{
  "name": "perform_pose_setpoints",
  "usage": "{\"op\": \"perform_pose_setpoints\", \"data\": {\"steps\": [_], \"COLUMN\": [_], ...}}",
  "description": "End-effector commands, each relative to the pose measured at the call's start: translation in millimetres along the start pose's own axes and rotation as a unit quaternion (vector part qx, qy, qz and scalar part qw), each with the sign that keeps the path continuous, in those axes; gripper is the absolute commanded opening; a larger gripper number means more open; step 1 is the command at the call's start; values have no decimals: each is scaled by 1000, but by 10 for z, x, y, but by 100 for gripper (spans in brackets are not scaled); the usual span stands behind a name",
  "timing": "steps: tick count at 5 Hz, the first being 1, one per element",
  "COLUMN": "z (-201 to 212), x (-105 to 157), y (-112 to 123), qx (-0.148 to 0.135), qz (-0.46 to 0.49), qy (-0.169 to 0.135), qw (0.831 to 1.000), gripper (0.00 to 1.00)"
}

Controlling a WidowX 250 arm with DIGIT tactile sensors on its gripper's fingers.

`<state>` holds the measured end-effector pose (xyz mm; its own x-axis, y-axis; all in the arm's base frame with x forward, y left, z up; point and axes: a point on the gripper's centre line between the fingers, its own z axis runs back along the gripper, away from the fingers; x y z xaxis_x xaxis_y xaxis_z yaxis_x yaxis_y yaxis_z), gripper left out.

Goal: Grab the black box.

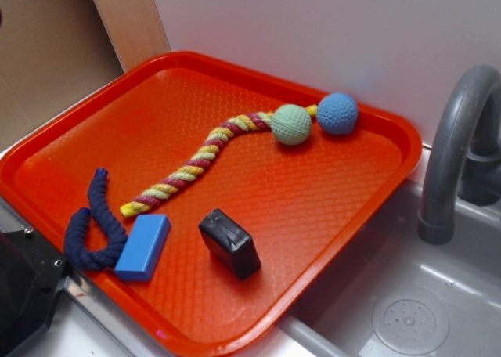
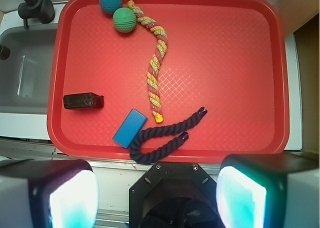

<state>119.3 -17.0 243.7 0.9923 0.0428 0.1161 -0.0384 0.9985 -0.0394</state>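
Evidently nothing is grasped yet: the black box (image 2: 83, 101) lies untouched on the red tray (image 2: 225, 63), near its sink-side rim, just beside the blue block (image 2: 130, 128). Approach, descent and closure all remain. The pincer (image 2: 157, 198) stands wide open and empty — well apart from the box.

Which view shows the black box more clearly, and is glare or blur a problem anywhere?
Exterior view: black box is sharp, with soft highlights on its glossy top and mild sheen on the tray. Wrist view: box is smaller and looks brownish; the gripper fingers at the bottom edge are blurred and glowing cyan-white.
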Motion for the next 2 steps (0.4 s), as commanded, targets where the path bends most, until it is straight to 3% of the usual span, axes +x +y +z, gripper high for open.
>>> {"op": "perform_pose_setpoints", "data": {"steps": [1, 2], "z": [0, -309], "x": [0, 454], "y": [0, -268], "qx": [0, -5], "qz": [0, -56], "qy": [0, -2], "qw": [1000, 998], "gripper": [100, 100]}}
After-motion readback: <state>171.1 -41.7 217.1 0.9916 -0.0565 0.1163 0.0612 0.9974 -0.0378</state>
